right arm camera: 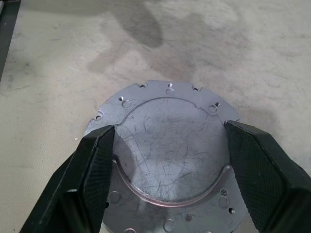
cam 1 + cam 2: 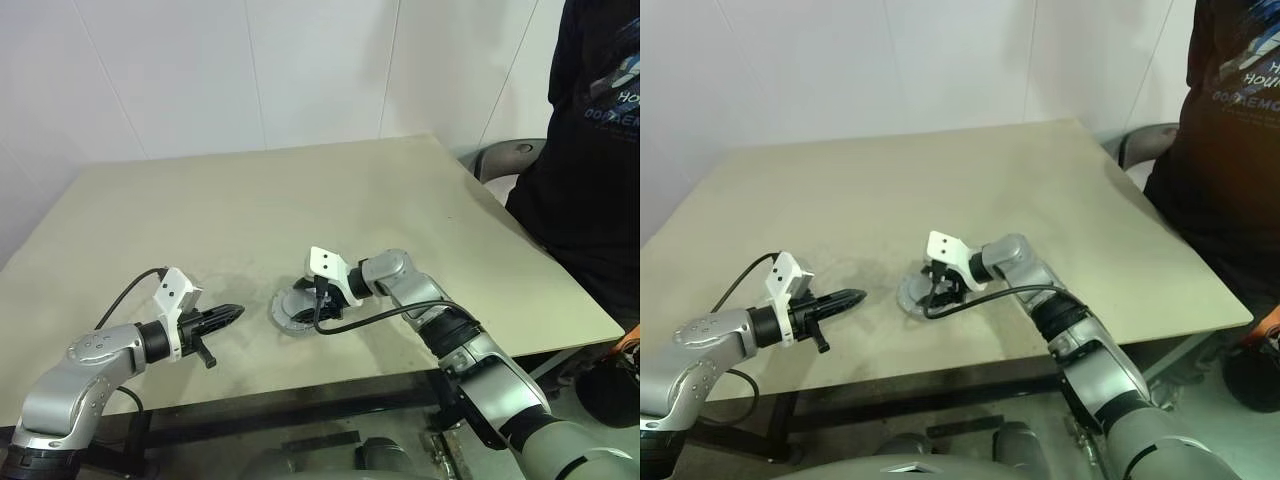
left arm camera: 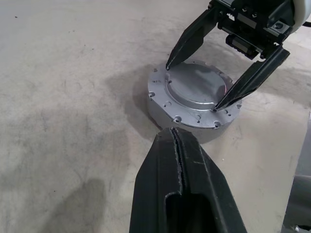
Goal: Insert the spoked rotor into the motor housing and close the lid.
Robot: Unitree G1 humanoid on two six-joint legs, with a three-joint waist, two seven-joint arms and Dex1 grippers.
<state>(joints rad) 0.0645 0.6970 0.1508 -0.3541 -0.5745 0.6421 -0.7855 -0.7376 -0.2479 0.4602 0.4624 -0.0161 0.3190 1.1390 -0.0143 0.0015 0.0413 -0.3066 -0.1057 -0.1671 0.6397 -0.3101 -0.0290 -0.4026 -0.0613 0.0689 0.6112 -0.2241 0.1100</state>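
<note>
The lid (image 3: 197, 87), a flat grey metal disc with a raised centre, lies on top of the round silver motor housing (image 3: 160, 114) near the table's front middle. My right gripper (image 3: 192, 88) reaches down over it, its two black fingertips (image 1: 104, 145) pressed against opposite edges of the raised centre, shut on the lid. My left gripper (image 2: 235, 313) hovers to the left of the housing, apart from it, pointing at it with its fingers (image 3: 175, 160) shut and nothing between them. The spoked rotor is out of view.
The beige table (image 2: 300, 190) stretches away behind the housing. A person in a dark shirt (image 2: 590, 150) stands at the right, beside a grey chair (image 2: 510, 155). The table's front edge (image 2: 300, 395) runs just below both arms.
</note>
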